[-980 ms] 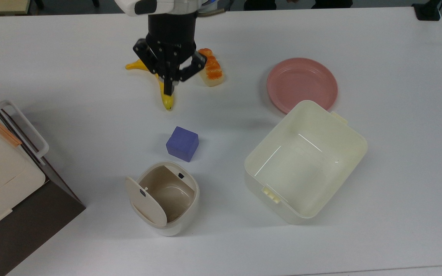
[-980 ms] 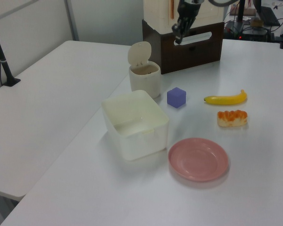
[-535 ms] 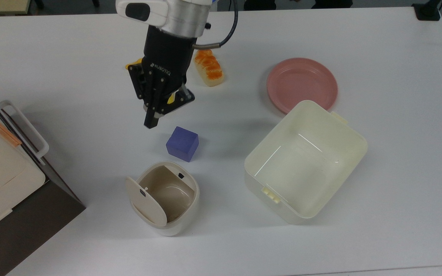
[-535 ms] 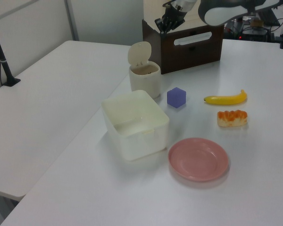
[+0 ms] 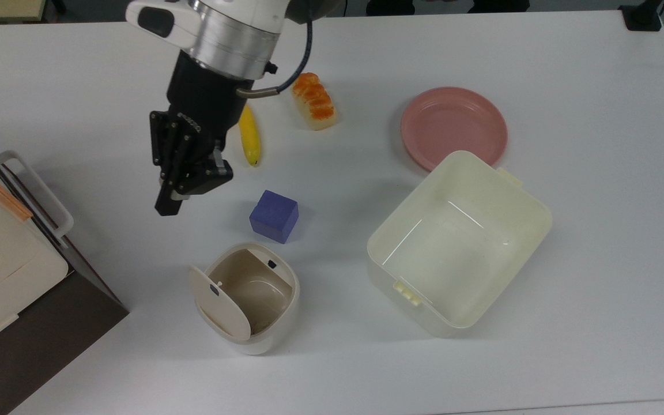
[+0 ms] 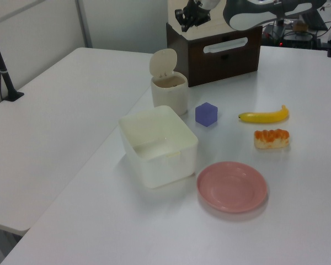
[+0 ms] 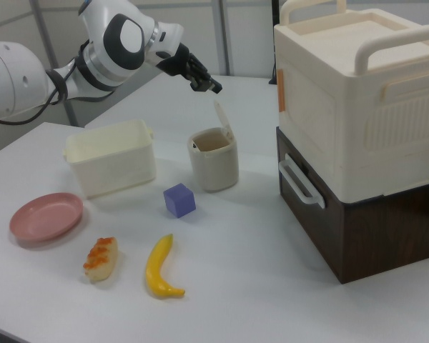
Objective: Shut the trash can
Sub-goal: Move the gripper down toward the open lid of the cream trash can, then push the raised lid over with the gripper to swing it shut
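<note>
— See that? The claw (image 5: 169, 203) was over the banana (image 5: 249, 137) a second ago; now it has swung across to the top view's left, past the cube (image 5: 274, 216), and it hangs high above the worktop (image 5: 568, 86).

— Holding anything?

— No. Its fingers look pressed together, empty. I'd say it's lining up for a push, not a grab.

— And the bin (image 5: 251, 297)?

— Below the claw in the top view, a bit to the right, well apart. The lid (image 5: 218, 302) stands up on the side facing the claw's approach, so the bin is not closed yet.

— Anything in the way?

— The cube sits just beside the bin. The tub (image 5: 459, 242), plate (image 5: 453, 127) and sushi (image 5: 313, 101) lie off to the top view's right. The box (image 7: 357, 128) by the bin's lid side may crowd the claw.
</note>
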Controlling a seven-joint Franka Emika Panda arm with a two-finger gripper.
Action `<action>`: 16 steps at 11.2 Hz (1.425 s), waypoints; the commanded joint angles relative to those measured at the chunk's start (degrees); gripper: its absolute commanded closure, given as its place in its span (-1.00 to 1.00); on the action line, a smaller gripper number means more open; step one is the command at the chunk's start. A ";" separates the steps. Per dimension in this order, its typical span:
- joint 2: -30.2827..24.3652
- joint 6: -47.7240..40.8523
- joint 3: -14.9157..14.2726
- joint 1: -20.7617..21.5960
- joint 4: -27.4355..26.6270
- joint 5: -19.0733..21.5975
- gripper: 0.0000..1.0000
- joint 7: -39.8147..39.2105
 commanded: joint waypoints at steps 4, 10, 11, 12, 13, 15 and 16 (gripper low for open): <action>5.54 4.23 -0.71 0.99 3.41 -1.69 0.85 9.08; 12.56 6.17 -8.35 6.27 8.95 -1.78 0.83 13.23; 13.72 6.08 -8.88 6.35 9.57 -1.70 0.83 13.23; 15.21 5.91 -9.49 7.14 9.83 -1.61 0.83 13.14; 16.88 5.56 -9.85 7.49 11.40 -1.61 0.83 13.06; 17.95 5.55 -9.94 7.58 12.21 -1.61 0.83 12.97; 17.77 5.55 -9.85 7.58 12.12 -1.52 0.83 12.79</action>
